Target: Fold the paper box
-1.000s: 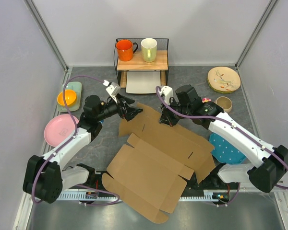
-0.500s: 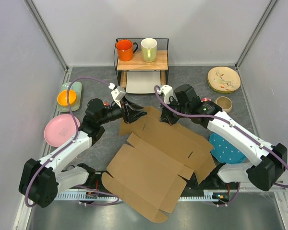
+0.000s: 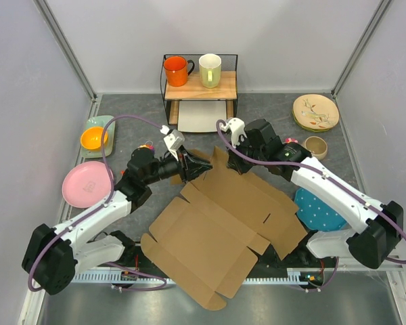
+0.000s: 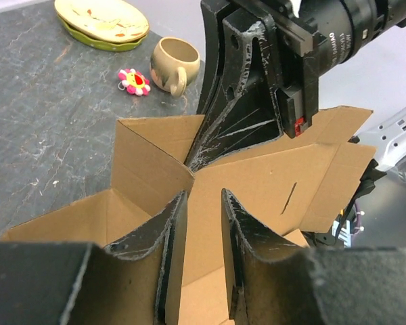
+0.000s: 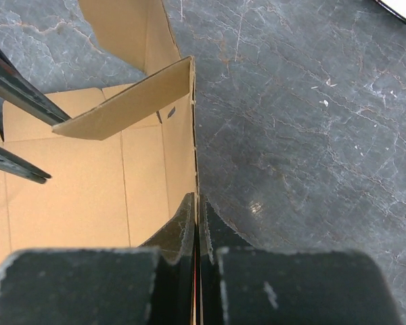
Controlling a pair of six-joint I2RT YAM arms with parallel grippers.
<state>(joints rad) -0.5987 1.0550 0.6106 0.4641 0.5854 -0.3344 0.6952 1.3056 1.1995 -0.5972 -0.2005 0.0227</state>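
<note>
The paper box (image 3: 223, 227) is a big brown die-cut sheet lying mid-table, its far corner raised into upright flaps. My right gripper (image 3: 234, 161) reaches down at that far edge. In the right wrist view it (image 5: 197, 200) is shut on the thin upright wall of the paper box (image 5: 88, 189). My left gripper (image 3: 200, 168) comes in from the left at the same corner. In the left wrist view it (image 4: 204, 195) stands open by a narrow gap. A cardboard flap (image 4: 149, 159) lies against the left finger (image 4: 164, 233), and nothing is pinched.
At the back, a wooden shelf (image 3: 198, 87) carries an orange mug (image 3: 176, 70) and a pale mug (image 3: 210, 70), with a white tray (image 3: 201, 116) beneath. On the left are an orange bowl (image 3: 94, 138) and a pink plate (image 3: 86, 183). To the right sit floral plates (image 3: 315, 112), a beige cup (image 3: 316, 146) and a blue dotted plate (image 3: 321, 211).
My left gripper moved right to the box's far corner and narrowed its jaws. The sheet turned a little, its near end swinging left. The right gripper kept its pinch.
</note>
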